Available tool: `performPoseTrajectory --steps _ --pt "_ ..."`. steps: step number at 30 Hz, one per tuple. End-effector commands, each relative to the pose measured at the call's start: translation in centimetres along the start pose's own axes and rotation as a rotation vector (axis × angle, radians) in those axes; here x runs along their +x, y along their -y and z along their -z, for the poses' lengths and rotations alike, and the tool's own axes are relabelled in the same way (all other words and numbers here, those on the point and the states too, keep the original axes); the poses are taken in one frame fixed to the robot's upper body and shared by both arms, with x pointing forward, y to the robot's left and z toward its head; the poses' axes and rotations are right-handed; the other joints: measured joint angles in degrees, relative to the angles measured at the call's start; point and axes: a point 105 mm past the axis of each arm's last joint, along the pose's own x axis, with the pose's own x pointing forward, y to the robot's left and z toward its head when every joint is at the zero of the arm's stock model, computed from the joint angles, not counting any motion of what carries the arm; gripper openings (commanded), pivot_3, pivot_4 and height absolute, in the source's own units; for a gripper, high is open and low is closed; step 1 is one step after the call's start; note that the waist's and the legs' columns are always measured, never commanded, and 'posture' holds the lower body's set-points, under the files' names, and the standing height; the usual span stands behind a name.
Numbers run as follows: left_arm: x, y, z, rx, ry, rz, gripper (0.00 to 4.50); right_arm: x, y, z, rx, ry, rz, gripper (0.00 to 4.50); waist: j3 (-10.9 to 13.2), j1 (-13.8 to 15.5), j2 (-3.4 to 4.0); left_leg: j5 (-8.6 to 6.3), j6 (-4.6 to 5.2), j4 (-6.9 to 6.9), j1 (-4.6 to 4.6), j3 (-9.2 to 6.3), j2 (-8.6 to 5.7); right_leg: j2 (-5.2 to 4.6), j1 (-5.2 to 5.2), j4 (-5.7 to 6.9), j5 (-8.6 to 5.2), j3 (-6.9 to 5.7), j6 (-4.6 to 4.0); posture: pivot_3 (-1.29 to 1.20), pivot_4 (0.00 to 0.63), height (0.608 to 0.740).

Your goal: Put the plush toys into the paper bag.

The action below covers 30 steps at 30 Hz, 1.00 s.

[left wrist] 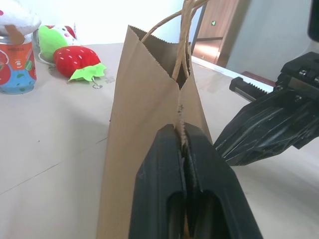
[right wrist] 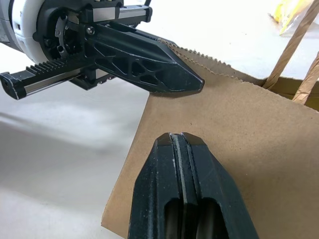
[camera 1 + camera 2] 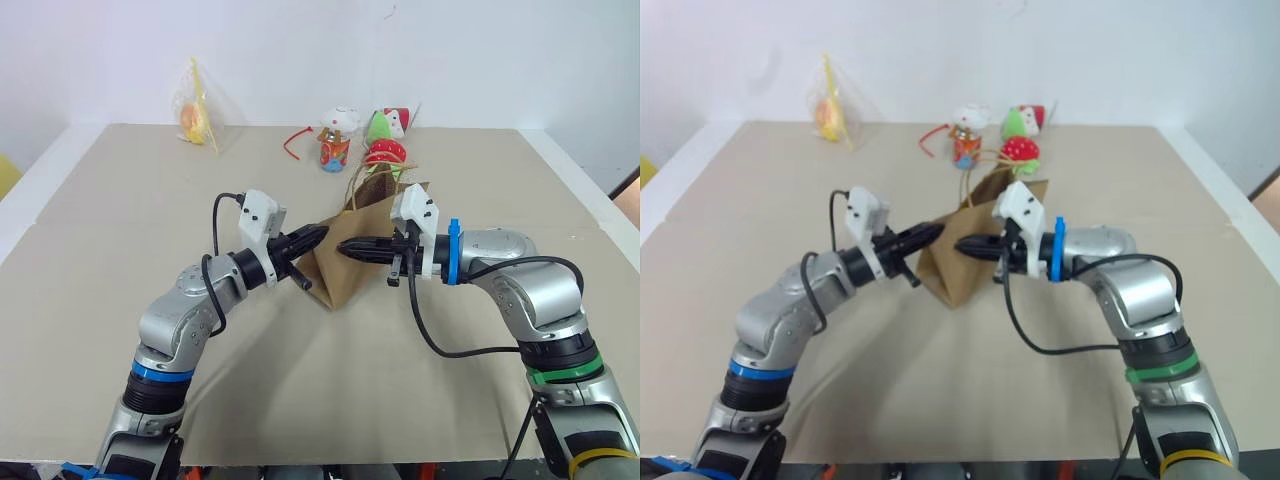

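We hold the paper bag (image 3: 355, 255) with our left arm, near the middle of the tabletop (image 3: 120, 210). The left pincer (image 1: 185, 144) is clenched on the toothed edge of the bag, at the side fold under the mouth. The right pincer (image 2: 180, 142) is clenched too, but it holds nothing, with the brown paper running under its tips.

We judge the bag to be very light and thin. The kraft paper is stiff enough to stand, but it creases and may tear at the zigzag rim if we pull the two sides apart too hard. The best place to take hold is the upper rim near the folds, where the paper is doubled. The cord handles (image 1: 184, 30) are thin and loose, so they give little control.

The bag's mouth is partly open, but we see only a little of the inside, so we cannot tell whether anything is in it.

Beyond the bag, at the far edge of the tabletop, lie a red strawberry plush (image 3: 386, 153) and a small white-capped figure (image 3: 336, 138). Far to the left of the bag there is a clear plastic pouch (image 3: 198, 105) with something yellow and orange inside. We do not see the brown plush toy.
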Motion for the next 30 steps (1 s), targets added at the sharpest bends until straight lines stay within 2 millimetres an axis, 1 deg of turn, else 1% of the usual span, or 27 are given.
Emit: performPoseTrajectory --steps 1,3,7,8,11,12,13,14,15,17,18,19,20,22,25,30 --pt "0.0 -0.2 -1.2 0.071 0.023 0.006 0.09 -0.6 0.1 -0.9 -0.039 0.026 0.003 0.0 0.0 0.0 0.0 0.0 0.0 0.0 0.0 0.0 0.0 0.0 0.0 0.0 0.0 0.0 0.0 0.0 0.15 0.74" --pt "-0.1 -0.2 -1.2 0.086 0.018 0.011 0.09 -1.1 0.2 -1.3 -0.041 0.036 0.006 0.0 0.0 0.0 0.0 0.0 0.0 0.0 0.0 0.0 0.0 0.0 0.0 0.0 0.0 0.0 0.0 0.0 0.15 0.74" --pt "-0.6 -0.8 -1.4 0.133 0.011 0.018 0.09 -4.0 1.2 -3.0 0.026 0.089 0.033 0.0 0.0 0.0 0.0 0.0 0.0 0.0 0.0 0.01 -0.01 -0.01 0.0 0.0 0.0 0.0 0.0 0.0 0.15 0.74" --pt "-0.7 -0.9 -1.4 0.148 0.006 0.024 0.0 -4.6 1.2 -3.4 0.034 0.098 0.027 0.5 0.0 0.0 0.0 0.0 0.0 0.0 -0.01 0.01 -0.02 -0.03 0.0 0.0 0.0 0.0 0.0 0.0 0.15 0.74" --pt "-1.2 -1.0 -1.6 0.199 0.0 0.065 0.0 -6.5 1.5 -4.5 0.034 0.101 0.034 0.96 0.0 0.0 -0.01 0.0 0.0 0.0 -0.02 0.03 -0.02 -0.04 -0.01 -0.01 0.0 0.0 0.0 0.0 0.15 0.74" --pt "-1.3 -1.1 -1.7 0.217 -0.003 0.08 0.0 -7.1 1.7 -4.9 0.034 0.101 0.038 1.56 0.0 0.0 -0.01 0.0 0.0 -0.01 -0.02 0.03 -0.02 -0.03 -0.01 -0.01 -0.01 0.0 -0.01 0.0 0.15 0.74" --pt "-1.4 -1.1 -1.7 0.233 -0.006 0.096 0.0 -7.7 2.0 -5.4 0.033 0.107 0.049 1.94 0.0 0.0 0.0 -0.01 0.0 -0.01 -0.01 0.02 -0.01 -0.02 -0.01 -0.01 -0.01 0.0 -0.02 0.0 0.15 0.74" --pt "-1.6 -1.1 -1.9 0.246 -0.004 0.121 0.0 -8.5 2.5 -6.1 0.033 0.12 0.07 2.06 0.0 0.0 0.0 -0.01 0.0 -0.03 0.0 0.02 -0.01 -0.01 -0.02 0.0 -0.02 0.0 -0.04 0.0 0.15 0.74" --pt "-1.9 -0.9 -2.3 0.257 0.014 0.162 0.0 -9.6 3.3 -7.0 0.017 0.132 0.104 2.79 0.0 -0.1 0.0 -0.01 0.0 -0.06 0.02 0.03 0.0 0.02 -0.03 0.0 -0.03 0.0 -0.09 0.0 0.15 0.74" --pt "-2.6 -0.7 -3.0 0.284 0.037 0.234 0.0 -11.6 4.4 -8.5 -0.023 0.146 0.148 3.13 0.0 0.0 0.04 0.0 0.0 -0.06 0.02 0.02 0.0 0.04 -0.05 0.0 -0.03 0.0 -0.13 0.0 0.15 0.74" --pt "-3.0 -0.5 -3.3 0.295 0.043 0.279 0.0 -12.2 4.4 -9.2 -0.038 0.142 0.131 3.78 0.0 0.0 0.04 0.0 0.01 -0.07 -0.01 0.03 -0.01 0.03 -0.09 0.0 -0.07 -0.01 -0.22 0.0 0.15 0.74" --pt "-3.3 -0.3 -3.5 0.304 0.043 0.315 0.0 -12.5 4.1 -9.7 -0.043 0.143 0.105 4.19 0.0 0.0 0.04 0.0 0.0 -0.08 -0.01 0.03 -0.01 0.02 -0.08 0.0 -0.14 -0.02 -0.32 0.0 0.15 0.74" --pt "-3.7 -0.2 -3.5 0.321 0.035 0.347 0.0 -12.6 3.7 -10.2 -0.029 0.145 0.067 4.41 0.0 0.0 0.04 -0.01 0.01 -0.11 -0.02 0.04 -0.01 0.01 -0.1 -0.01 -0.19 -0.01 -0.4 0.0 0.15 0.74" --pt "-4.2 -0.2 -3.4 0.353 0.009 0.401 0.0 -12.7 2.9 -10.6 -0.041 0.129 0.006 4.41 0.0 0.0 0.04 -0.08 0.08 -0.13 -0.02 0.06 0.0 0.01 -0.1 -0.03 -0.19 0.0 -0.32 0.0 0.15 0.74" --pt "-4.9 -0.1 -3.6 0.38 -0.007 0.462 0.0 -12.8 2.2 -11.1 -0.05 0.121 -0.041 4.41 0.0 0.0 0.04 -0.15 0.16 -0.13 -0.02 0.05 0.01 0.0 -0.09 -0.02 -0.21 -0.01 -0.21 0.0 0.15 0.74" --pt "-5.7 0.9 -3.9 0.415 -0.02 0.563 0.0 -13.0 2.2 -11.7 -0.065 0.122 -0.045 4.41 0.0 0.0 0.04 -0.15 0.16 -0.12 -0.05 0.07 0.02 -0.05 -0.12 -0.02 -0.21 0.0 -0.18 0.0 0.15 0.74"
